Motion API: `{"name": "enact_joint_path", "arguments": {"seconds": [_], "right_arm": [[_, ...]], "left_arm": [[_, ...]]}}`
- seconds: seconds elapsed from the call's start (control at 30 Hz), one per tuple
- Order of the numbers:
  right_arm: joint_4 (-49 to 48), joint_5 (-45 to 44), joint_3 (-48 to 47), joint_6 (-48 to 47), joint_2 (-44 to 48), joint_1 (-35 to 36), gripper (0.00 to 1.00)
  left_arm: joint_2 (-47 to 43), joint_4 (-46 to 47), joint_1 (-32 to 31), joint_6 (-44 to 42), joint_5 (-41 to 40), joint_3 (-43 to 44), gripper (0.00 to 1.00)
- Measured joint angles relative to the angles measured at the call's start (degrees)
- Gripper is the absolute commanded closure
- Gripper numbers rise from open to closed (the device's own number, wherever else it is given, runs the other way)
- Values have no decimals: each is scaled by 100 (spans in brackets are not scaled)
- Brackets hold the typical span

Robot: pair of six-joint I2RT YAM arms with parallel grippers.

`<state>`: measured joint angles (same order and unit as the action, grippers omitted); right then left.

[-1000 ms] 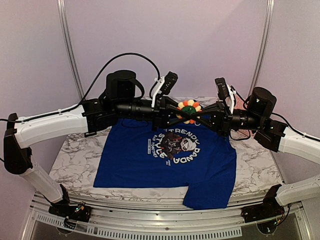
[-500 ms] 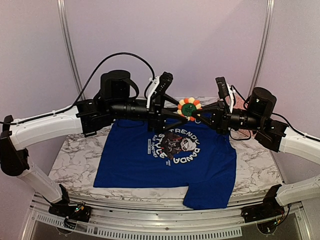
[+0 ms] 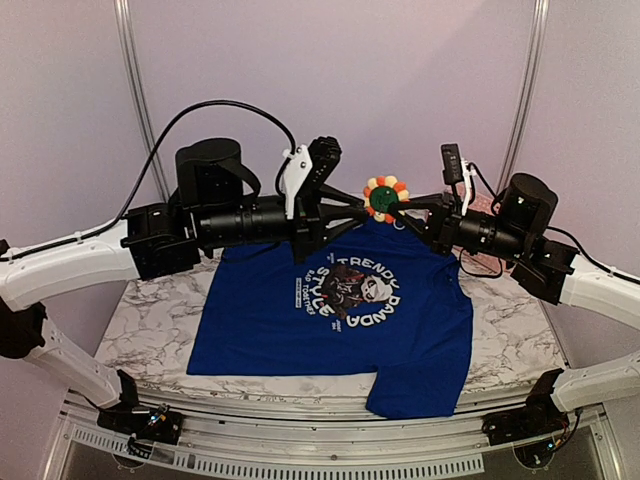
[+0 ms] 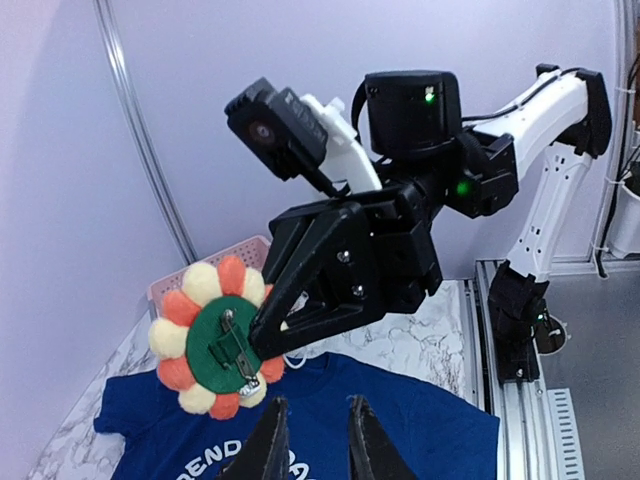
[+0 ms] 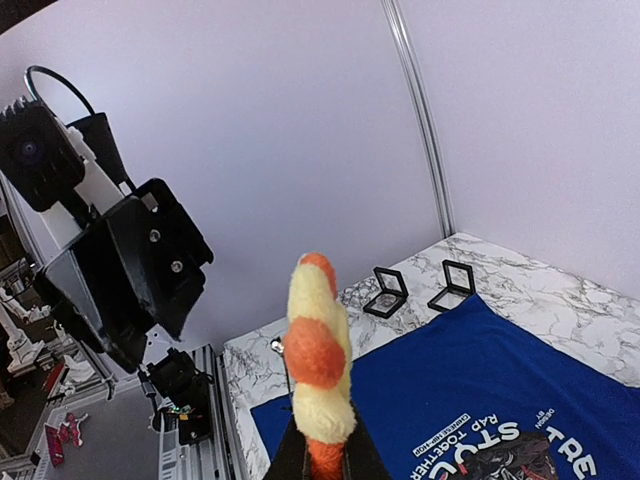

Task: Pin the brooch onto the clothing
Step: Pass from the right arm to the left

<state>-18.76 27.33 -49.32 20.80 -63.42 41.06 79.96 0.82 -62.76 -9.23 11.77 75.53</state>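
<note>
The brooch point(image 3: 384, 197), a round flower with yellow and orange petals and a green back with a safety pin, is held up in the air. My right gripper point(image 3: 405, 207) is shut on its edge. In the left wrist view the brooch's point(image 4: 215, 340) back and pin face me, below the right gripper point(image 4: 262, 340). In the right wrist view the brooch point(image 5: 318, 350) stands edge-on in my fingers. My left gripper point(image 3: 357, 205) is open and empty just left of the brooch, its fingers point(image 4: 270, 440) apart. The blue panda T-shirt point(image 3: 340, 310) lies flat on the table below.
Two small black open square frames point(image 5: 384, 292) point(image 5: 452, 285) stand on the marble table point(image 3: 150, 300) beside the shirt's far edge. A pink basket point(image 4: 250, 247) is at the back. White walls and metal frame posts point(image 3: 135, 100) surround the table.
Both grippers have risen. The brooch went up with the right gripper. The left arm has drawn back to the left, leaving a small gap to the brooch.
</note>
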Motion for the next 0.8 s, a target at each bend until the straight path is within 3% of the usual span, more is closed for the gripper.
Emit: {"name": "enact_joint_path", "arguments": {"seconds": [0.53, 0.8], "right_arm": [[-326, -129, 116, 140, 28, 13, 100], [-304, 87, 197, 55, 48, 13, 100]], "left_arm": [[730, 291, -249, 365, -1405, 184, 88], [769, 356, -234, 243, -1381, 330, 69]]}}
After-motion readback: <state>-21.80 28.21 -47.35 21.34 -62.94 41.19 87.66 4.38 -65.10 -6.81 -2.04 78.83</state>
